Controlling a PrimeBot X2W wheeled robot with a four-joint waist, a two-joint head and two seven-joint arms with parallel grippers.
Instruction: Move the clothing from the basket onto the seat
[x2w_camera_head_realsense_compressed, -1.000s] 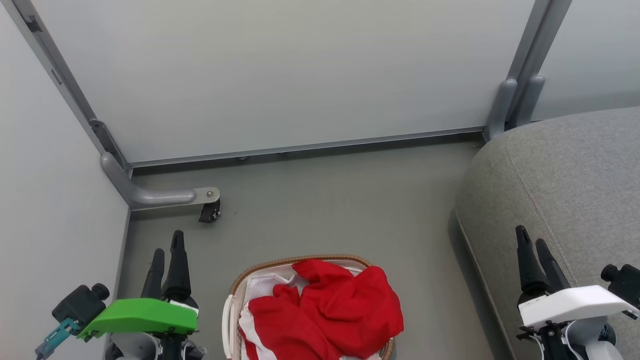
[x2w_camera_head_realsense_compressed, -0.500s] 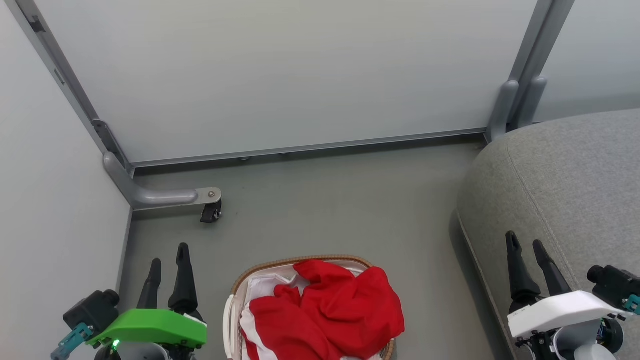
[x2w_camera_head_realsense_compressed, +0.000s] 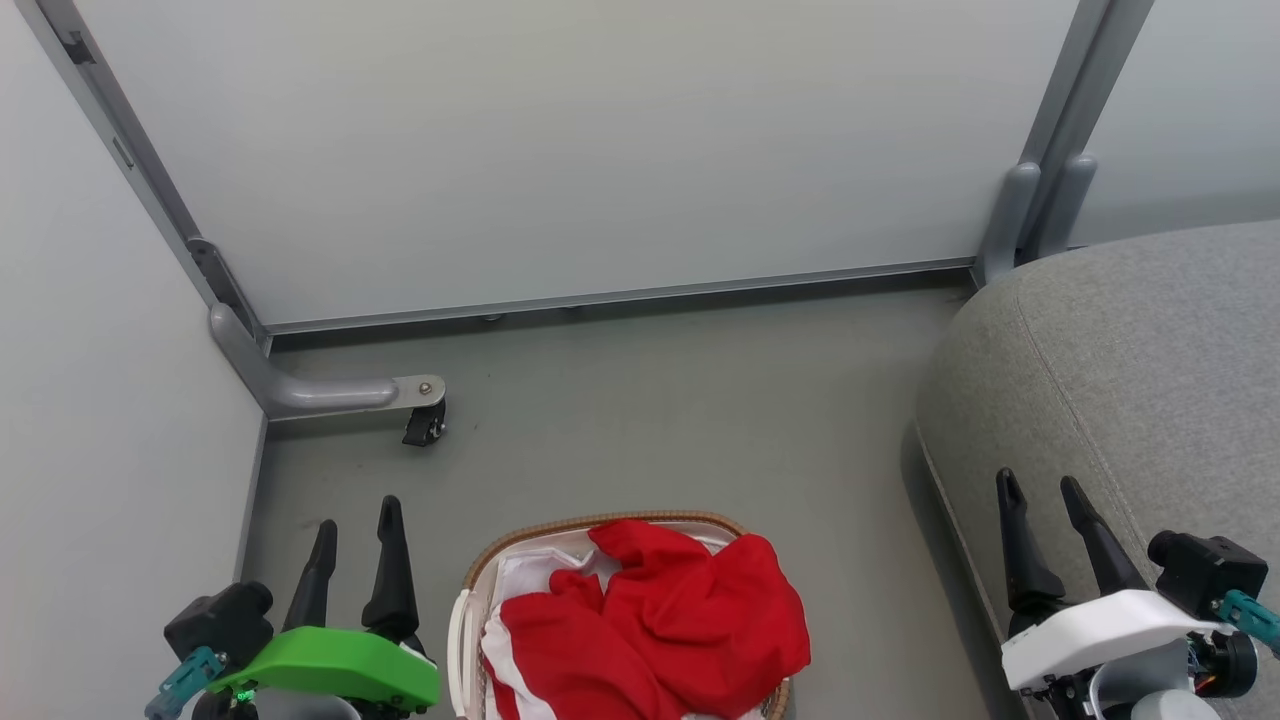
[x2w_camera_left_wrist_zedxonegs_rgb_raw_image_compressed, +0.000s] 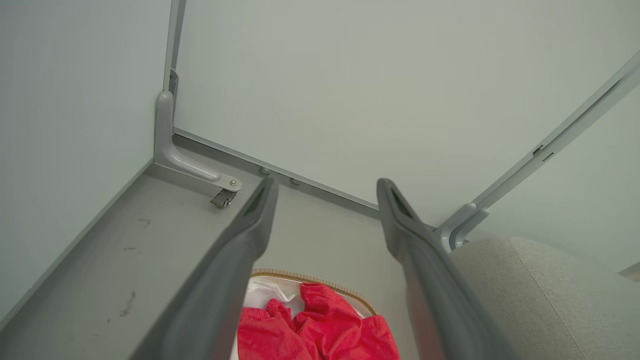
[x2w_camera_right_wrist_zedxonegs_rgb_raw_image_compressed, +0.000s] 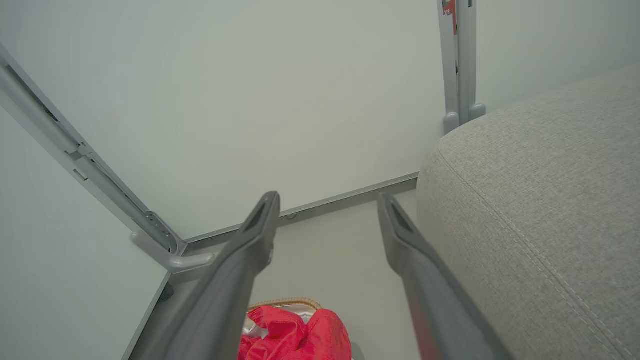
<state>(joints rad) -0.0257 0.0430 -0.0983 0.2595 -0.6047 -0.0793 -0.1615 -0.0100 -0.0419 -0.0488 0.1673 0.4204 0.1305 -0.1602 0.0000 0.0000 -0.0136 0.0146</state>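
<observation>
Red label (x2w_camera_right_wrist_zedxonegs_rgb_raw_image_compressed: 449, 8) on grey post (x2w_camera_right_wrist_zedxonegs_rgb_raw_image_compressed: 457, 60), print illegible

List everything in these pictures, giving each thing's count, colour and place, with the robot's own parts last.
clothing: one heap, red and white, in the basket
basket: one, white with brown rim, on the floor
liner: one, white, inside the basket
seat: one, grey, right of the basket
caster: one, black, floor at far left
wall panels: several, pale grey, behind and left
left gripper: one, dark, open, lower left
right gripper: one, dark, open, lower right
</observation>
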